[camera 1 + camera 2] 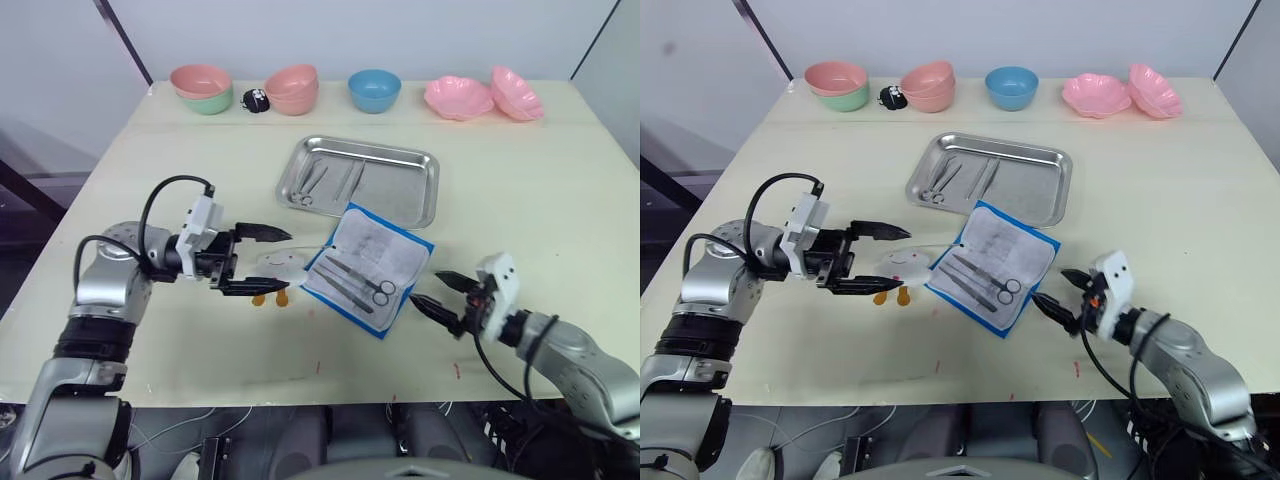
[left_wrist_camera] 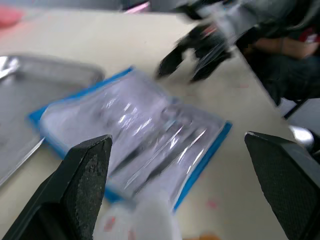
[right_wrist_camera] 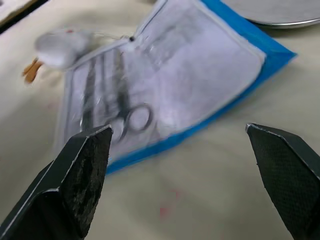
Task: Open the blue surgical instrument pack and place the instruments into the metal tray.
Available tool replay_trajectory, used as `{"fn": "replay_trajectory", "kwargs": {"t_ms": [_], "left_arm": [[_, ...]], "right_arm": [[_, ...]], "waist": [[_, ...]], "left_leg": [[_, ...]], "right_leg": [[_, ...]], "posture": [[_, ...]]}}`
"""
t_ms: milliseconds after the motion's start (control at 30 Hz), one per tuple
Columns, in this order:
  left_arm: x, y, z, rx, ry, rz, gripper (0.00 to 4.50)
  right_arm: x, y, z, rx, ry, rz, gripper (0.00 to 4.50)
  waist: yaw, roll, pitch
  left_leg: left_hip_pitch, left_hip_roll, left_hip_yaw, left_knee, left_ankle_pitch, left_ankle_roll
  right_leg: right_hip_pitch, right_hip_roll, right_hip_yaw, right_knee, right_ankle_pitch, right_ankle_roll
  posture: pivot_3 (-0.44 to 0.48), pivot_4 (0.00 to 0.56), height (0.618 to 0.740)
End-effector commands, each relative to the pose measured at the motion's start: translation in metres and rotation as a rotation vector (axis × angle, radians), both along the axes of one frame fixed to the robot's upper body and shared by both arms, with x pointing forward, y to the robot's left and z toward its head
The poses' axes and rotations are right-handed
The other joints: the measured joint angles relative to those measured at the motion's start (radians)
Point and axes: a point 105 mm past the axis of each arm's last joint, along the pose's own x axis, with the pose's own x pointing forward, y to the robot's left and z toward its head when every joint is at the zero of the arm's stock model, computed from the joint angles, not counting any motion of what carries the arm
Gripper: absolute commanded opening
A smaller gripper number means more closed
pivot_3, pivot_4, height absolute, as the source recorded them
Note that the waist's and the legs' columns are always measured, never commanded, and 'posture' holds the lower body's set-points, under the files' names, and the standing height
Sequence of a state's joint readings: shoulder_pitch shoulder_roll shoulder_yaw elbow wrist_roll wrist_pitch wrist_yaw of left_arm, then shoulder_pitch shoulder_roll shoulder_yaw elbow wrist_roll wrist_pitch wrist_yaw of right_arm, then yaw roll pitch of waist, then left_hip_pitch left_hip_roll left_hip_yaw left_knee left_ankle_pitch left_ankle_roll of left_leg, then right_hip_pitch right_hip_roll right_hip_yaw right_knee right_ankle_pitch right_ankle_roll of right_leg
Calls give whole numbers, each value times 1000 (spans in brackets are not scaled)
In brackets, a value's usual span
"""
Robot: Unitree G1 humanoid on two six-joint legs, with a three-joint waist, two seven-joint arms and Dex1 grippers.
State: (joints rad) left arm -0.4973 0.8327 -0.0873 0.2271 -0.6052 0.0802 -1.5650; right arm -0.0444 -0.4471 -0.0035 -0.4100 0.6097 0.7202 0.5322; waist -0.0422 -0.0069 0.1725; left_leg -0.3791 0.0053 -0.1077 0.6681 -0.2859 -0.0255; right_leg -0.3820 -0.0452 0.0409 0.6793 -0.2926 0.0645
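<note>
The blue surgical instrument pack [image 1: 368,268] lies unfolded on the surface just before the metal tray [image 1: 420,185], some instruments [image 1: 358,282] apparently left inside, and both the left hand [image 1: 256,261] and right hand [image 1: 438,294] hover wide apart, empty, flanking it for the next pick.

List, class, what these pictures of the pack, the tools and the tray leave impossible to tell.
- The number and kinds of tools in the tray: too small in the eye views.
- The tools inside the pack: some overlap; smeared in the left wrist view.
- The print on the pack's lining: too small, blurred.
- The white toy: partly hidden by the left gripper.
- The small dark thing among the bowls: too small.
</note>
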Motion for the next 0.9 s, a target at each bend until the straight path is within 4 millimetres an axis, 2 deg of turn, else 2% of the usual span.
{"fn": "replay_trajectory", "kwargs": {"t_ms": [33,167,200,233,300,333,367,467,567,767,900], "left_arm": [[-11,-7,12,-12,-51,-104,4452],[-12,-9,13,-18,-49,-112,4452],[-13,-9,12,-19,-48,-113,4500],[-13,-9,12,-19,-47,-114,4500],[-13,-8,11,-19,-47,-110,4500],[-13,-7,10,-19,-50,-105,4500],[-13,-7,9,-19,-50,-102,4500],[-14,-6,8,-22,-48,-100,4500],[-15,-5,8,-20,-47,-100,4500],[-15,-4,8,-13,-52,-99,4500],[-17,-4,7,-11,-53,-105,4500]], "right_arm": [[7,7,-1,18,46,-22,4500],[15,18,1,84,94,-38,4500],[17,20,3,101,99,-41,3948],[18,21,3,113,103,-43,3800],[20,22,3,114,113,-35,2760],[20,22,3,113,118,-31,2437],[21,23,4,114,121,-18,1758],[22,24,6,152,141,3,381],[20,24,7,154,166,57,96],[10,16,5,110,267,247,96],[11,7,8,79,310,349,96]], "waist": [[0,0,0],[-3,1,0],[-4,1,0],[-3,1,0],[-2,1,1],[-1,1,1],[-1,1,1],[-2,1,1],[-2,1,1],[0,1,1],[-1,2,1]], "left_leg": [[0,0,0,0,0,0],[0,0,0,0,0,0],[0,0,1,0,0,0],[0,0,1,0,0,0],[0,0,0,0,0,0],[0,0,0,0,0,0],[0,0,0,0,0,0],[-1,0,1,0,0,0],[0,0,1,0,0,0],[-1,0,1,0,0,0],[-1,0,1,0,0,0]], "right_leg": [[0,0,0,0,0,0],[-1,0,0,-1,0,0],[-1,0,1,0,0,0],[-1,0,1,0,0,0],[-1,0,0,0,0,0],[-1,0,0,0,0,0],[-1,0,0,0,0,0],[-1,0,1,0,0,0],[-2,0,1,0,0,0],[-2,0,1,0,0,0],[-2,0,1,0,0,0]], "posture": [[0,150,740],[0,150,740],[0,150,740],[0,150,740],[0,150,740],[0,150,740],[0,150,740],[0,150,740],[0,150,740],[0,150,740],[0,150,740]]}}
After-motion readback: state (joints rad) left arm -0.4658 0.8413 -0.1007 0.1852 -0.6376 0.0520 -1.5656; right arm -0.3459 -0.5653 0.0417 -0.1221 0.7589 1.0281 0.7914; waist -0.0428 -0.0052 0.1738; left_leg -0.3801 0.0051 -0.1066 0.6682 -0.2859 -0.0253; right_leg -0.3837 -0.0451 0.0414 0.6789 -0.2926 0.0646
